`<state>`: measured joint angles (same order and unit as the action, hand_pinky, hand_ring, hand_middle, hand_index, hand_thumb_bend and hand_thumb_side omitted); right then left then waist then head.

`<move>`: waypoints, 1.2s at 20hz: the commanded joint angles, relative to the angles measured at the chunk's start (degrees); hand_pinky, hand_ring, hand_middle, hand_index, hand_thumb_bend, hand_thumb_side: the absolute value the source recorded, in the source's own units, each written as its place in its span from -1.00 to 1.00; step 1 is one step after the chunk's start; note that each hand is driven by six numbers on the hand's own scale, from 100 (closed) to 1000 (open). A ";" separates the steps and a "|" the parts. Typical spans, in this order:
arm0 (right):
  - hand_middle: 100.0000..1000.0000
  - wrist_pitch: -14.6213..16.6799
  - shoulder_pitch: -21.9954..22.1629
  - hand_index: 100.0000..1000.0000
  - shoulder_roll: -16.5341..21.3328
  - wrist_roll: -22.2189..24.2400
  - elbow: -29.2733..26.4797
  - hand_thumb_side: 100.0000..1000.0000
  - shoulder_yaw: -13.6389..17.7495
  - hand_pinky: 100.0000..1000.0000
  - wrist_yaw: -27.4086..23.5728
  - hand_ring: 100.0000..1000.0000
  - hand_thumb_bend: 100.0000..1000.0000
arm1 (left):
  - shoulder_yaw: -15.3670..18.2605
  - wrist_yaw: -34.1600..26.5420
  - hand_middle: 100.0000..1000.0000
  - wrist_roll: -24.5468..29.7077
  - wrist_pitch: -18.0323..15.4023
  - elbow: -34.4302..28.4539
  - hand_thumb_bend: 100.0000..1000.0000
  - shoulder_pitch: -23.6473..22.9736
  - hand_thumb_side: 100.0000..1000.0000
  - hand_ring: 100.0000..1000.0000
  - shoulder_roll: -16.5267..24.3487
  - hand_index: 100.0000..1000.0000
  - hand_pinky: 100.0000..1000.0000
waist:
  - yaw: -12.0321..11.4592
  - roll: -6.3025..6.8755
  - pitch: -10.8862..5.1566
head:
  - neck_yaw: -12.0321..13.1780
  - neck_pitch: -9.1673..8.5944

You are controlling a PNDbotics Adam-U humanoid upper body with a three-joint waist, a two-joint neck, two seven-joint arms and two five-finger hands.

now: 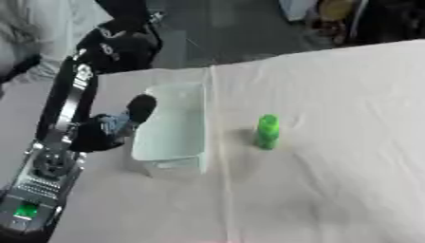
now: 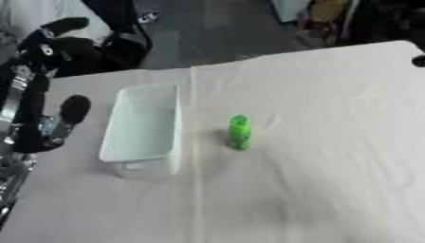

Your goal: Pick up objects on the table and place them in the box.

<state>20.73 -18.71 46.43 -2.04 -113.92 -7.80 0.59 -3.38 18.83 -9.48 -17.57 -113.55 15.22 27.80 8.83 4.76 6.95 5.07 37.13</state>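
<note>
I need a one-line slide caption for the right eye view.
Green bottle stands upright on the cloth-covered table, right of the pale box; left robot hand beside the box.

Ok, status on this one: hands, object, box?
Left robot hand beside box, grip unclear. Right hand not in view. Green bottle upright on tablecloth, untouched. Path clear.

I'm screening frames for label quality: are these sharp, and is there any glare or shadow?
Left eye view: soft throughout, green bottle edges smeared, faint shadow at its base. Right eye view: equally soft, box rim pale against the white cloth; lighting even, no glare.
</note>
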 commanded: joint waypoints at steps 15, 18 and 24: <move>0.66 -8.69 -6.25 1.00 -7.03 7.49 2.23 0.00 -8.20 0.71 6.10 0.61 -1.00 | -0.49 -0.51 0.73 0.92 -0.19 -1.04 0.49 0.32 0.49 0.19 1.22 0.56 0.12 | -0.35 -0.06 -0.67 | -2.47 -0.09; 0.66 -8.11 -6.75 1.00 -7.61 9.49 2.79 -0.01 -8.99 0.71 5.96 0.61 -1.00 | -0.54 -0.53 0.73 0.98 -0.22 -1.04 0.49 0.42 0.49 0.19 1.22 0.56 0.12 | -0.39 -0.07 -0.64 | -2.43 -0.16; 0.67 -6.53 -7.61 1.00 -8.39 11.12 4.46 0.01 -10.36 0.70 7.33 0.60 -1.00 | -0.56 -0.68 0.73 0.99 -0.36 -1.04 0.49 0.64 0.50 0.19 1.15 0.56 0.12 | -0.25 0.01 -0.57 | -2.35 -0.61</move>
<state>13.78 -25.29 37.62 8.83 -109.28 -18.30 7.49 -4.07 18.40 -8.55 -17.72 -113.56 15.30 27.78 8.55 4.90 6.96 3.00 37.06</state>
